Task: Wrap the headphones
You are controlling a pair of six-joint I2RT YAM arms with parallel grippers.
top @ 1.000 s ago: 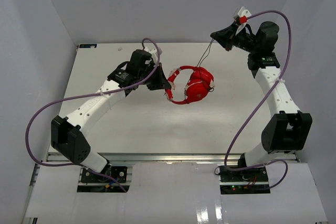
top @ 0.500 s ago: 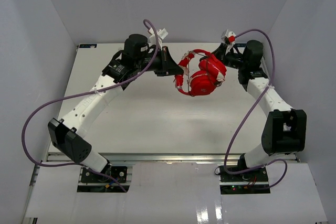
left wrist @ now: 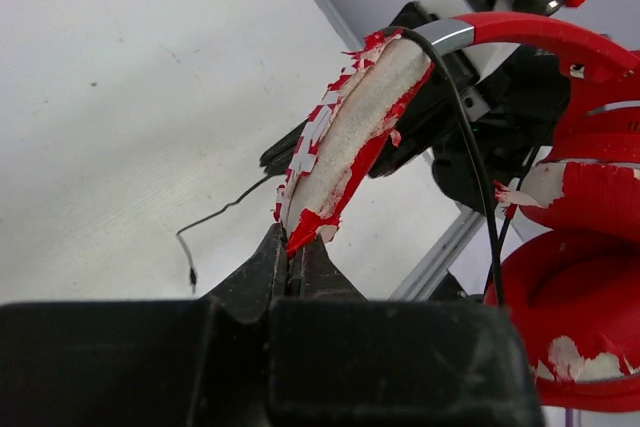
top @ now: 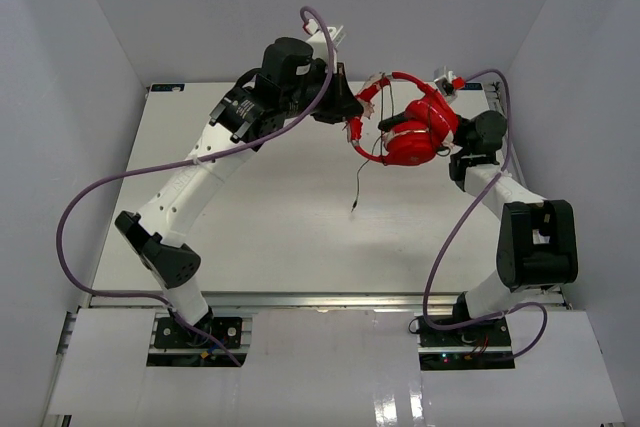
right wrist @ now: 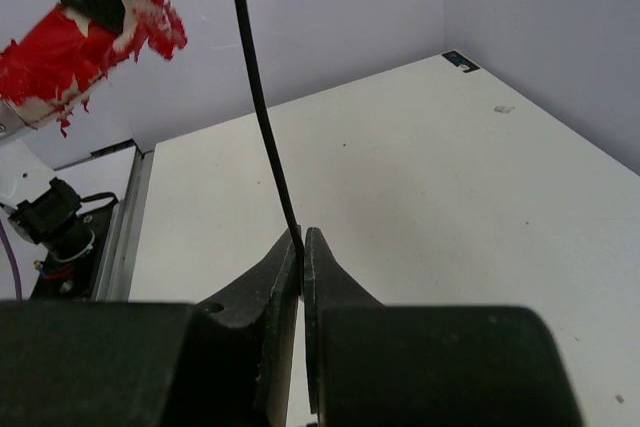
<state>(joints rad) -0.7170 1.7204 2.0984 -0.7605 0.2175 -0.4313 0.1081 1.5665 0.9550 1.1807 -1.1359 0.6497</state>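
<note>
Left end effector (left wrist: 296,250) and right end effector (right wrist: 302,239) both clamped shut, raised, close together

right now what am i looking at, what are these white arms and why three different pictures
Two white robot arms are bolted to a table. The wide picture looks down from above and behind them; the other two come from a camera on each wrist. The left fingers pinch the peeling headband of red headphones, held up off the table. The right fingers are shut on the thin black cable; its plug end hangs loose below.
</note>
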